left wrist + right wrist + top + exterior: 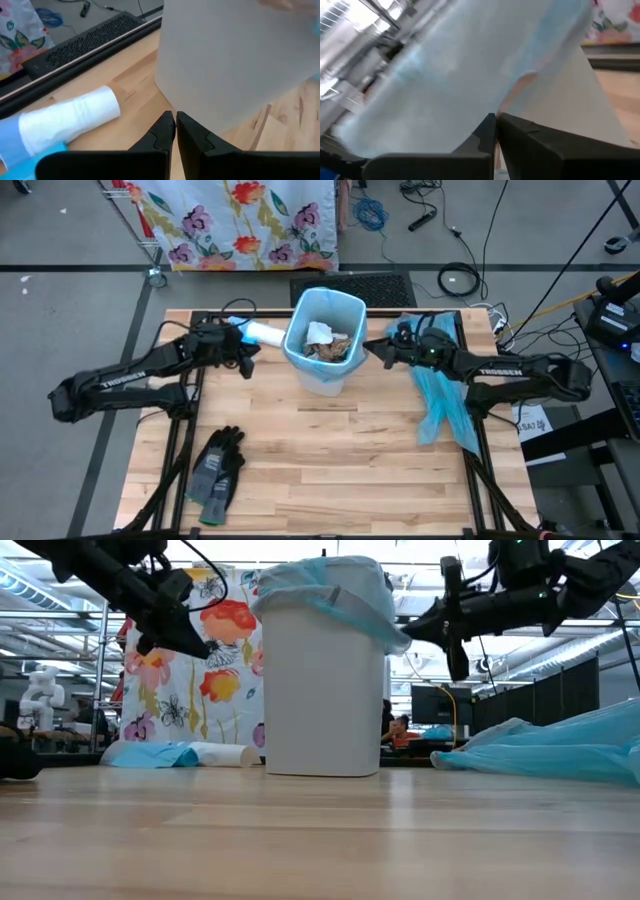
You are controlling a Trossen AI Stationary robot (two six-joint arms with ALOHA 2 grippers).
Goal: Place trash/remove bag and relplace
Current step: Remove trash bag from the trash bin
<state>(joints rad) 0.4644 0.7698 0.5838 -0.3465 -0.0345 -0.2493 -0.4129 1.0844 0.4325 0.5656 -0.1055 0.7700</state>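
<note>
A white bin stands upright mid-table, lined with a pale blue bag folded over its rim. Brown paper wads and white scraps of trash lie inside it. My right gripper is at the bin's right rim, shut on the liner. My left gripper hovers shut just left of the bin's wall, above the table and touching nothing. A white roll with blue bags lies on the table behind it. My right gripper pinches the overhanging edge of the blue liner on the bin's right side, between its two fingers. It comes level from the table's right. The film is drawn out into a point toward the fingertips while the rest stays over the rim.
A loose blue bag lies spread on the table's right part, under my right arm. Dark grey gloves lie near the front left. Bare wood runs in front of the bin. A floral cloth hangs beyond the far edge.
</note>
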